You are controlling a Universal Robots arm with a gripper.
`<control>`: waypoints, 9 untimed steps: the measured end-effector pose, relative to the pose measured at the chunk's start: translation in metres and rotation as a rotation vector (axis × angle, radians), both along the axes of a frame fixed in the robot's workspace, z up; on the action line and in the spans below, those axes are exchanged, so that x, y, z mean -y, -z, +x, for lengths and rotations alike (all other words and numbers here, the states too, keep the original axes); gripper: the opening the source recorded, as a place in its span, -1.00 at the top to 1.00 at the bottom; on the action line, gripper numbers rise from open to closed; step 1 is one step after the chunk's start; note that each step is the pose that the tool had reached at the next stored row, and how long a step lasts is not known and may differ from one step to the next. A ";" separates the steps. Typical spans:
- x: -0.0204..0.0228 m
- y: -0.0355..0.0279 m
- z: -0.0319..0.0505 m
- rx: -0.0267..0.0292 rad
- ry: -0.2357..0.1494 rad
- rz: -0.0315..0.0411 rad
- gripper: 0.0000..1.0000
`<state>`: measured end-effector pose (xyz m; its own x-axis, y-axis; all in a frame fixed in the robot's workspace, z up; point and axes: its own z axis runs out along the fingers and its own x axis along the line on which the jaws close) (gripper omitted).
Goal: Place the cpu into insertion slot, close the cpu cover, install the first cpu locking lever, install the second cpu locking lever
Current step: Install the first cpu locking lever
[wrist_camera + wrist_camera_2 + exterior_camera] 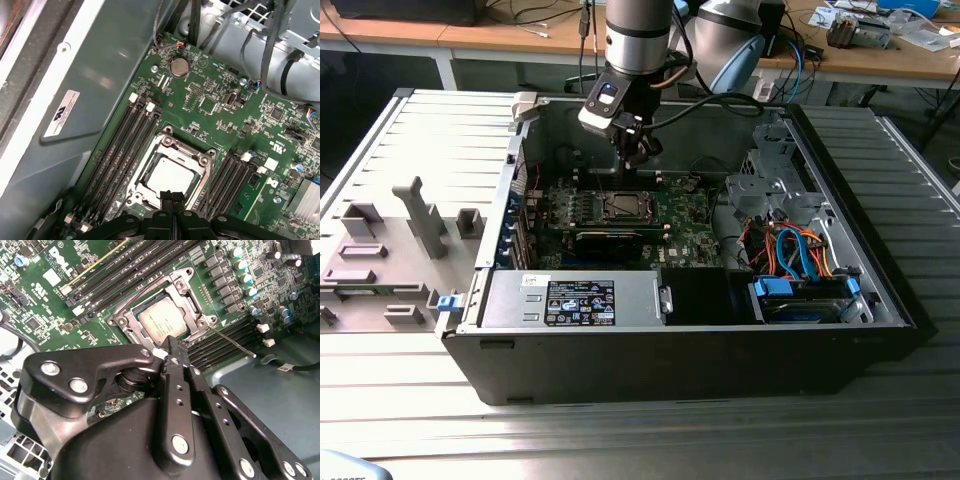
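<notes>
The cpu (159,322) (169,176), a pale silver square, lies flat in the socket on the green motherboard (685,235). The cpu cover (186,289) (186,151), a dark metal frame, lies down around it with the chip showing through its window. A thin metal locking lever (235,342) sticks up from one corner of the socket. My gripper (636,152) (172,344) (170,196) hangs just above the socket's edge, shut, with its black fingertips pressed together and nothing visible between them.
Black memory slots (117,150) run along both sides of the socket. A black card (610,240) stands in front of the socket. The case wall (525,190), a drive cage (760,185) and coloured cables (790,255) hem in the board. A grey fixture tray (390,250) lies outside.
</notes>
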<state>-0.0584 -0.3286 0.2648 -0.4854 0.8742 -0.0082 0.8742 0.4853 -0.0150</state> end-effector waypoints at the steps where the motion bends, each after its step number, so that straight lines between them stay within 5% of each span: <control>1: 0.0000 0.0000 0.0000 0.0000 -0.010 0.0000 0.79; 9: 0.0000 0.0000 0.0000 -0.0001 -0.068 -0.0001 0.79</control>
<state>-0.0585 -0.3286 0.2648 -0.5438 0.8392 -0.0082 0.8392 0.5437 -0.0151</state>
